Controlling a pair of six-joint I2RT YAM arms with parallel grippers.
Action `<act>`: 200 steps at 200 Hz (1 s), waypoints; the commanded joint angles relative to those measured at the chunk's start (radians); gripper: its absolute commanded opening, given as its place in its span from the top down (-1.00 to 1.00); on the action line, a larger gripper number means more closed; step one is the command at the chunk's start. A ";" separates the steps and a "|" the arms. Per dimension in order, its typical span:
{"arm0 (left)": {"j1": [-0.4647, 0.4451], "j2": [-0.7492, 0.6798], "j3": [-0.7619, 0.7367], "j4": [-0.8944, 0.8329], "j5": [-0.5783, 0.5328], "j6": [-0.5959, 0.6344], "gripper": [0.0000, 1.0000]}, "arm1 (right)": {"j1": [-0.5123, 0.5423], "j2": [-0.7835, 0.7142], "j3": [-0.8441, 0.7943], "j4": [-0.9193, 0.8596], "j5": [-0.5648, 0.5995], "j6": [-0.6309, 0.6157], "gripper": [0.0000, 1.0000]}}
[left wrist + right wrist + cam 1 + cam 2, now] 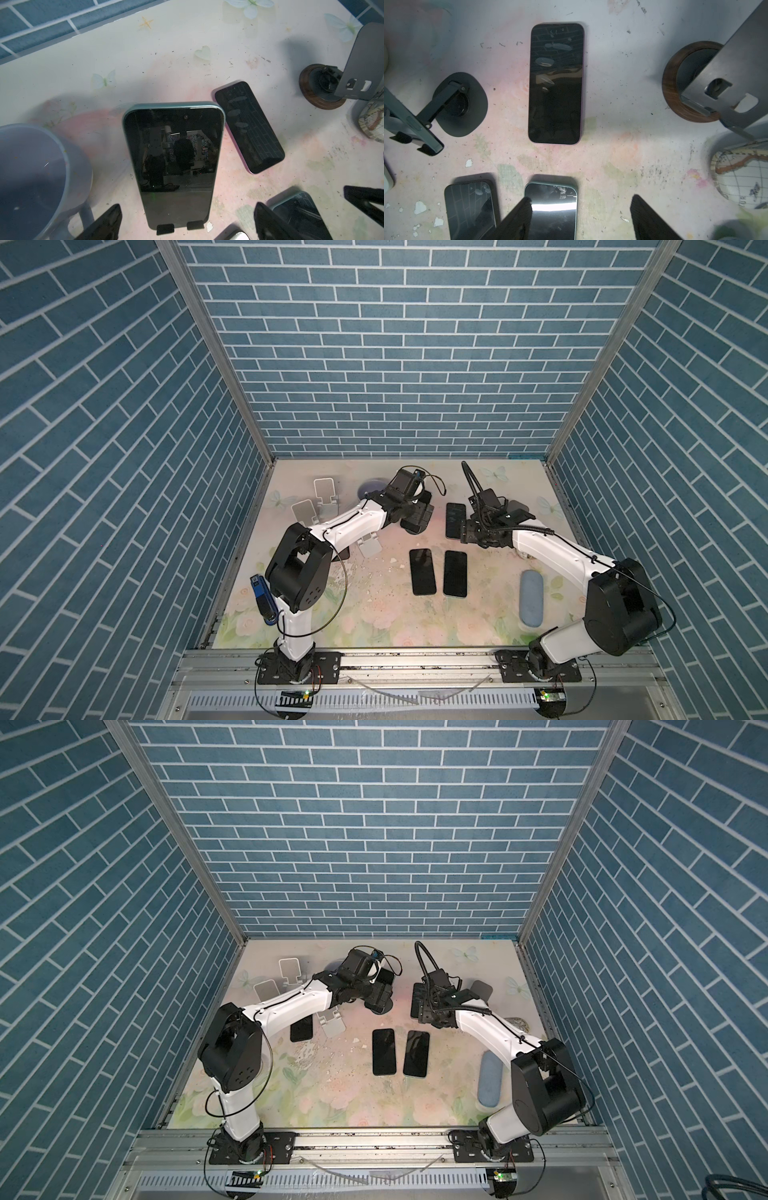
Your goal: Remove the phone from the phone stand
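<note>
Step in hand, as we read it: pre-grasp. The left gripper (187, 205) hovers over the teal phone (174, 162), jaws wide apart and empty, with the fingers (104, 222) flanking its lower end but not touching

The teal phone leans on the black stand (460, 104), bottom edge seated behind two small lips. It's at the back of the table (374, 614), just beside the mug (31, 176)

The right gripper (581, 197) is also apart and empty, hanging over flat phones near the pink phone (556, 83). We'd call it idle

Next move, our judgement: come down so the pads straddle the long edges, close, lift along the backrest until the lips are cleared, then pull away. The stand looks light, so it may tip or ride up with the phone. We'd go for a straight lift, no twist

Counts from both top views:
- phones: 5 – teal phone on the stand, four flat: the pink phone, two centre phones (383, 1051) side by side, and a fourth phone (301, 1029) partly under the left arm
- stands: 5 – black stand, three silver stands (326, 489), and one grey stand (726, 72) on a wooden ring base. Only the black one is loaded
- mug: 1
- globe ball (741, 176): 1
- oblong blue case (532, 599): 1
</note>
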 commanded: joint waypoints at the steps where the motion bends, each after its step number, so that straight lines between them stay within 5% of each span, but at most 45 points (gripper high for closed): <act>1: 0.006 0.025 0.040 -0.024 -0.019 0.050 -0.99 | -0.010 -0.024 -0.031 0.016 -0.020 -0.026 -0.52; 200: 0.018 0.161 0.149 -0.073 -0.040 0.023 -0.99 | -0.036 0.008 -0.014 0.058 -0.063 -0.073 -0.52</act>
